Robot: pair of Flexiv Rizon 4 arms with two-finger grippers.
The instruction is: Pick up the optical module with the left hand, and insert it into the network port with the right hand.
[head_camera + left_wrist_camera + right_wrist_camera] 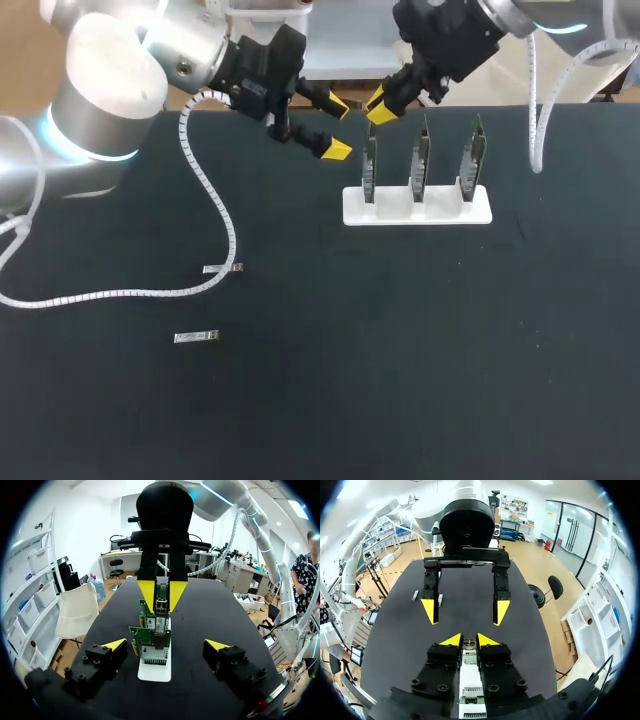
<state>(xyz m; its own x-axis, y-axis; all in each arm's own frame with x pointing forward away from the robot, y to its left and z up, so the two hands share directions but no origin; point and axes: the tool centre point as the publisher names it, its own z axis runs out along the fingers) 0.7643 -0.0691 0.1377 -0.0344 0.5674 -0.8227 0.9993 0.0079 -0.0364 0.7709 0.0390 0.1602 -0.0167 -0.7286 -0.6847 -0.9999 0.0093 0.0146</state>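
Nearer than the white stand (417,212), off its left end, two loose modules (222,268) lie on the table (400,350). Over the stand's leftmost card (370,172) the right gripper (382,106) hangs empty — fingertips close together. Beyond the stand's left end the left gripper (336,127) hangs empty — fingers wide apart.

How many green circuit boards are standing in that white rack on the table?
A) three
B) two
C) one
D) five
A: the head view shows three circuit boards standing upright side by side in the white rack.
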